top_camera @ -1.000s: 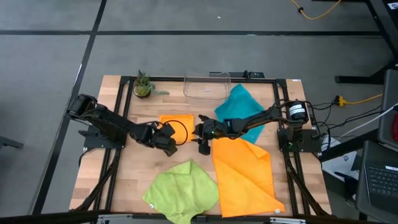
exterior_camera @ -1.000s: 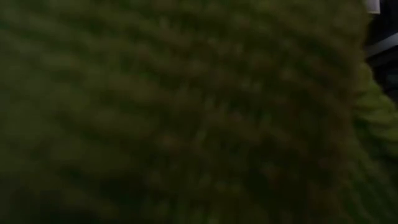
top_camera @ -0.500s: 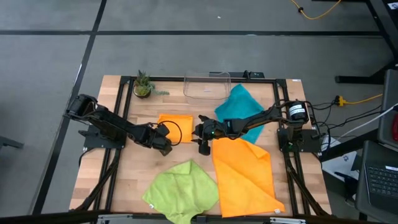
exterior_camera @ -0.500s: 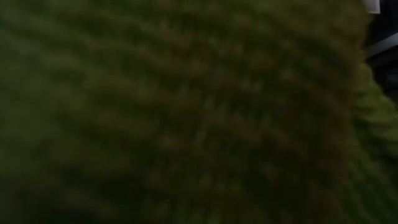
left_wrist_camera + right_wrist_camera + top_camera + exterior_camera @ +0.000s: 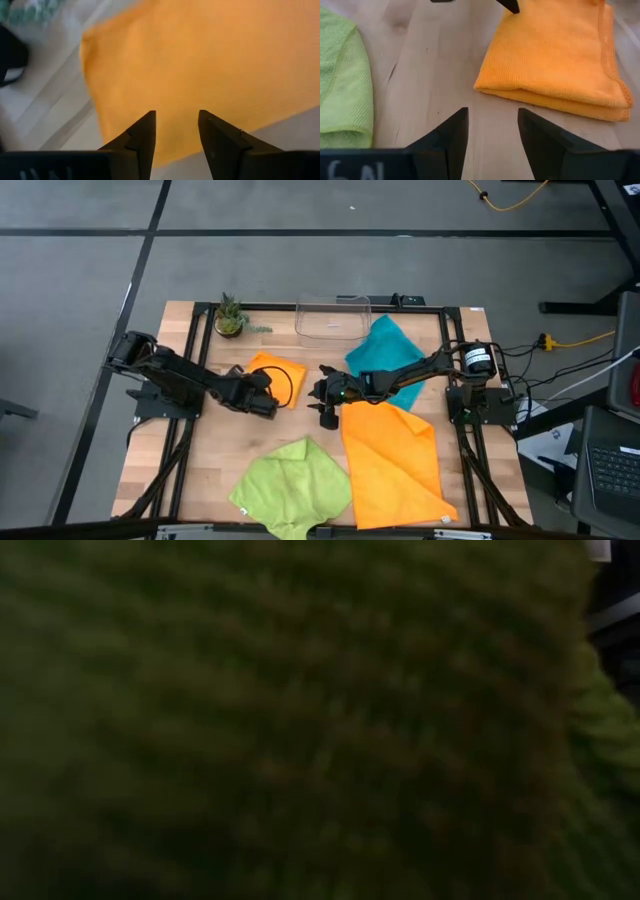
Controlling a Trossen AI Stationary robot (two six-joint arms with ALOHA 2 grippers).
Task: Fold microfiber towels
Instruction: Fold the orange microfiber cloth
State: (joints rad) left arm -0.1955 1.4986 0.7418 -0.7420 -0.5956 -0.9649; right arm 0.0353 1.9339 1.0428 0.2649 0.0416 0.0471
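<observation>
While printed characters show on the right gripper, the folded orange towel lies mid-desk between the left end effector, fingers parted and empty at its near edge, and the right end effector, likewise parted and empty over bare desk just beside it.

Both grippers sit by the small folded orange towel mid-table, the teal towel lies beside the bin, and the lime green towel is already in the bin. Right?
Not quite. The high view shows the lime green towel lying on the table's near edge, not in the bin. The rest stands.
</observation>
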